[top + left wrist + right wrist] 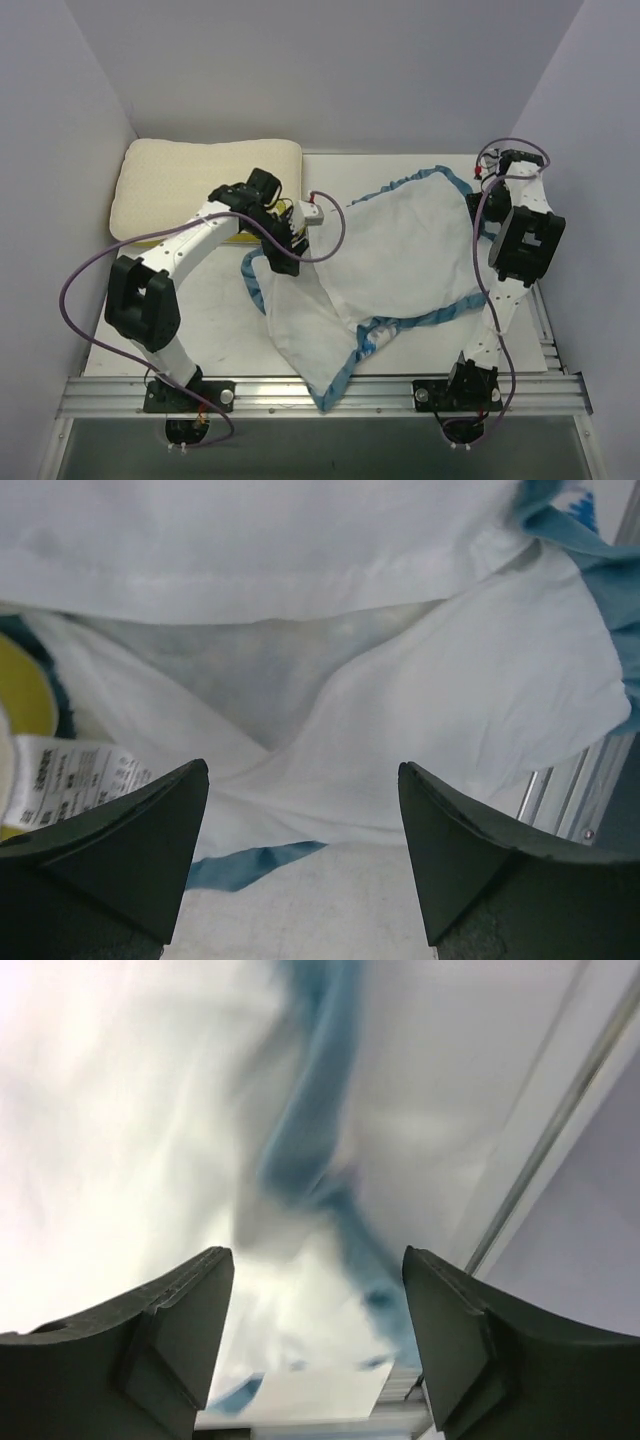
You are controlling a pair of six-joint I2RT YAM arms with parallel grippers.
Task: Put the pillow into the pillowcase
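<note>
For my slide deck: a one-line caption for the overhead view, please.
Cream dimpled foam pillow lies far left, not yet inside the white, teal-trimmed fabric pillowcase spread beside it.

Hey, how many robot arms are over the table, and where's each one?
2. The left arm reaches from the near left to the left edge of the pillowcase, beside the pillow. The right arm stands at its far right corner. None seems hidden.
</note>
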